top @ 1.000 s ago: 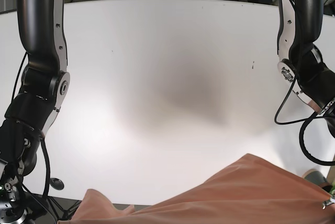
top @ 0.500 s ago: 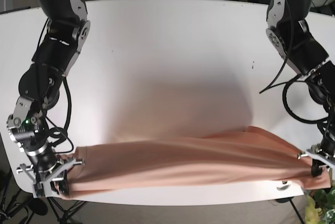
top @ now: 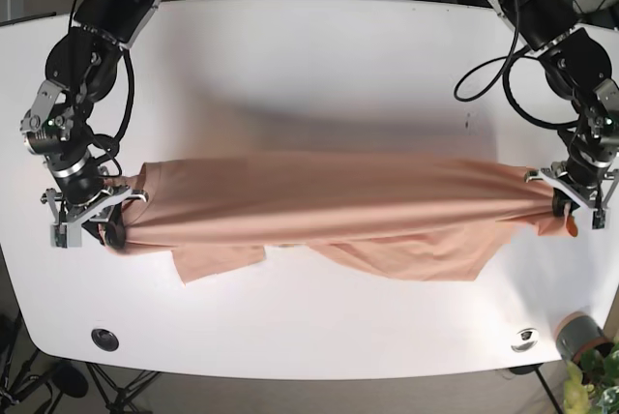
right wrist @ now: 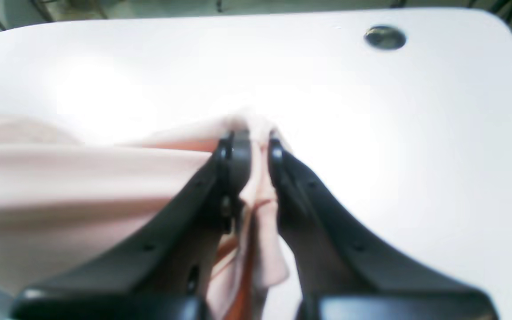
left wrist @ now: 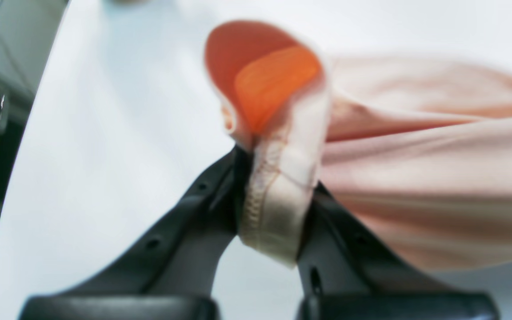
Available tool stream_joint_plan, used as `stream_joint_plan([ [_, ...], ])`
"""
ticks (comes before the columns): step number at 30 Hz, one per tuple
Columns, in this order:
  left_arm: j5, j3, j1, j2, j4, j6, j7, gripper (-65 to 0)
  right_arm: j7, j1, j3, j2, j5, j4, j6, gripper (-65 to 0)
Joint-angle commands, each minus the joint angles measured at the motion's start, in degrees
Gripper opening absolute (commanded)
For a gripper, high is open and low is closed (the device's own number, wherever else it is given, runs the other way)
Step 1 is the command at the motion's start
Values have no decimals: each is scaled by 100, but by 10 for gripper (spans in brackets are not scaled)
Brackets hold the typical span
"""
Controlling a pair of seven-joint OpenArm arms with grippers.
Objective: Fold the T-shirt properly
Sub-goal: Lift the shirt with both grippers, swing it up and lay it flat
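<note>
One shirt [top: 329, 211], salmon pink, hangs stretched in a taut band across the middle of the desk [top: 319, 75], running from 9 o'clock to 3 o'clock, with its lower folds and a sleeve trailing onto the surface toward 6 o'clock. Each end is pinched: the left end effector [top: 573, 203], at 3 o'clock in the base view, is clamped on a bunched, stitched edge, and the right end effector [top: 92, 225], at 9 o'clock, grips a gathered edge the same way. This looks like the spreading step, before any fold is made. The next move likely calls for lowering both ends together, keeping tension even, so the cloth lands flat rather than rumpled. Count: one shirt, two end effectors, one desk.
</note>
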Motion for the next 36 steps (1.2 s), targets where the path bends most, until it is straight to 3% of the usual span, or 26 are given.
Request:
stream_joint_plan([
  [1,23,-157,73,-65,226,-45,-163,-647,206,-108,74,116,158,200,-69,-650],
  [14,31,-658,1251,-47,199,-414,-172,-647,223,-1480,435,116,1380,226,-69,-650],
  [28,31,-869,2051,-47,208,-616,-172,-647,223,-2605,426,116,2005,235,-60,-650],
  [36,58,-878,2174,-65,208,-792,-172,-647,214,-3062,408,-7,2031,235,-16,-644],
])
